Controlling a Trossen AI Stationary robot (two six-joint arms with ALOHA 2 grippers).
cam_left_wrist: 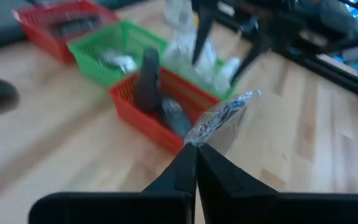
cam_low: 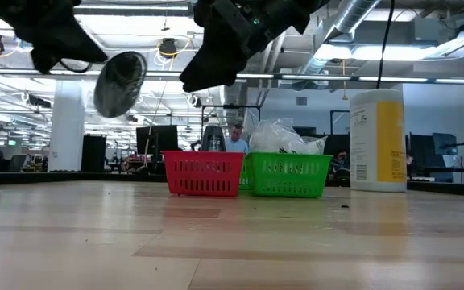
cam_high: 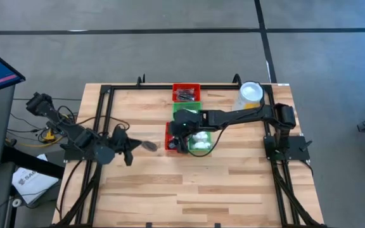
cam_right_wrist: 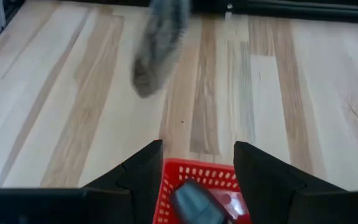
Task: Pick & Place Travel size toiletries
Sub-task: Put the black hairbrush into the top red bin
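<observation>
Pinching a clear packet [cam_left_wrist: 222, 118] with a dark disc inside, the left gripper [cam_high: 132, 147] holds its jaws shut on the packet's edge, lifted off the desk [cam_high: 233, 183] just beside the red tray [cam_high: 172, 140], on the side away from the green trays. The right gripper [cam_high: 181, 130] hangs over that red tray with its jaws partly open and nothing between them, and a dark item [cam_right_wrist: 194, 202] lies in the tray below. White puffy packets [cam_high: 201, 140] fill the green tray [cam_low: 290, 175] touching the red one, while a second red tray [cam_high: 186, 92] and a yellow canister [cam_high: 249, 95] sit farther back.
</observation>
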